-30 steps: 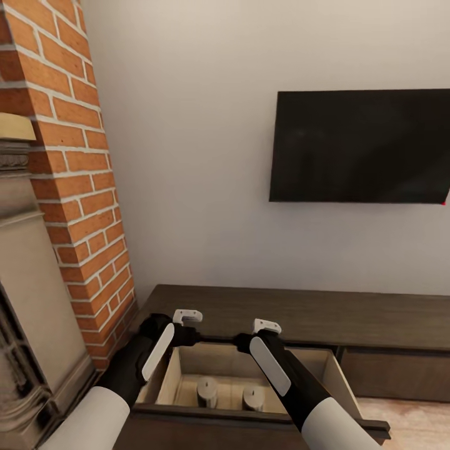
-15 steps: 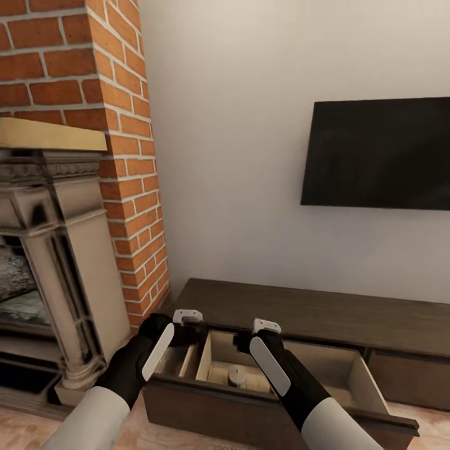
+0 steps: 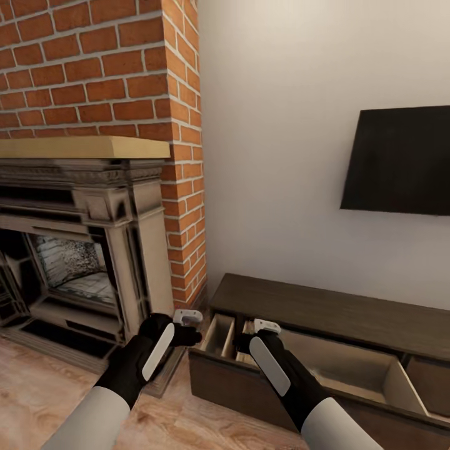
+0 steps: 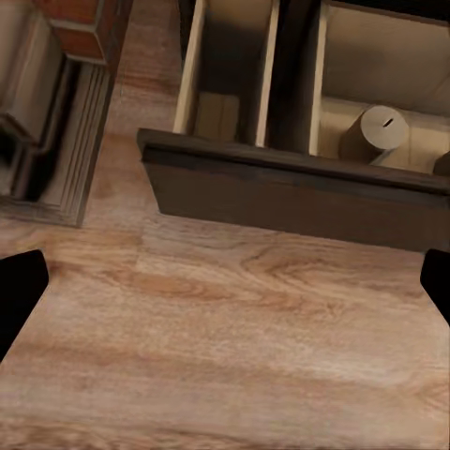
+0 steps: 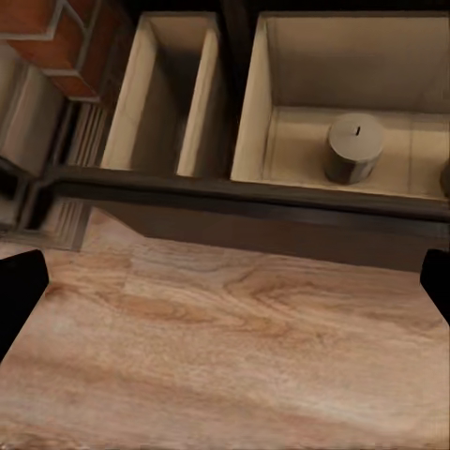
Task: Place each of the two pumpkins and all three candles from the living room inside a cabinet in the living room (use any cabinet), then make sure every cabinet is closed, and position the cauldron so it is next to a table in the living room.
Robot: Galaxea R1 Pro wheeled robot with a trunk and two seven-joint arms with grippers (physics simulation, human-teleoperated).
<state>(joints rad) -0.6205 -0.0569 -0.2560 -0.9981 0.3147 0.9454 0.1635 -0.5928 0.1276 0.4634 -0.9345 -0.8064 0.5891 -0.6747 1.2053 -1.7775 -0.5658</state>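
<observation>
The low dark-brown cabinet (image 3: 350, 312) stands against the wall at the right, with its left pull-out front (image 3: 228, 381) drawn out. The light wooden inside holds a grey-beige candle (image 4: 380, 134), upright in the wide compartment, and it shows again as the same candle (image 5: 353, 147). A second candle (image 5: 444, 178) peeks in at the edge. In the head view my right arm covers them. My left gripper (image 3: 187, 317) and right gripper (image 3: 267, 326) hover over the drawer's near left end, both open and empty. Pumpkins, cauldron and table are out of view.
A stone fireplace (image 3: 81, 250) with a wooden mantel stands at the left, against a red brick column (image 3: 181, 187). A black TV (image 3: 400, 162) hangs on the white wall above the cabinet. Wood floor (image 3: 50, 387) runs in front of the drawer.
The whole view has swung left, bringing the fireplace in and sliding the cabinet and TV to the right. Both arms keep their pose in the picture.
</observation>
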